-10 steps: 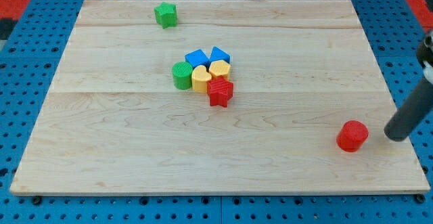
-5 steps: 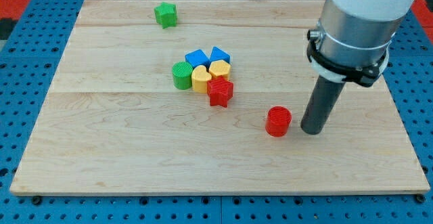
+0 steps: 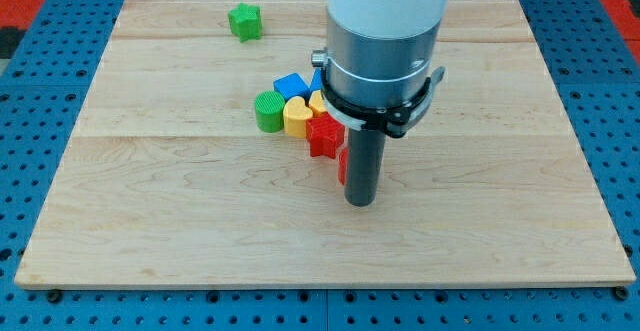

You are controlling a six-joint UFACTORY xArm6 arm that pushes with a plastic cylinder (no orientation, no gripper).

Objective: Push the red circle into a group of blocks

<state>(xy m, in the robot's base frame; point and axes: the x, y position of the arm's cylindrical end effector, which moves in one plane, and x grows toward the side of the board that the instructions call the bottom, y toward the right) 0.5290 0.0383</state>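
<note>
My tip (image 3: pixel 360 201) rests on the board just below and right of the cluster of blocks. The red circle (image 3: pixel 342 164) is almost fully hidden behind the rod; only a red sliver shows at the rod's left edge, right beside the red star (image 3: pixel 322 134). The cluster holds a green cylinder (image 3: pixel 269 112), a yellow heart (image 3: pixel 298 117), a blue cube (image 3: pixel 291 85), a second yellow block (image 3: pixel 317 101) and a second blue block (image 3: pixel 317 77), both partly hidden by the arm.
A green star (image 3: pixel 244 20) lies alone near the view's top left of the wooden board (image 3: pixel 150 201). The arm's wide grey body covers the board's upper middle.
My tip has swept from the view's right toward the left, pushing the red circle across the board up to the red star at the cluster's lower right.
</note>
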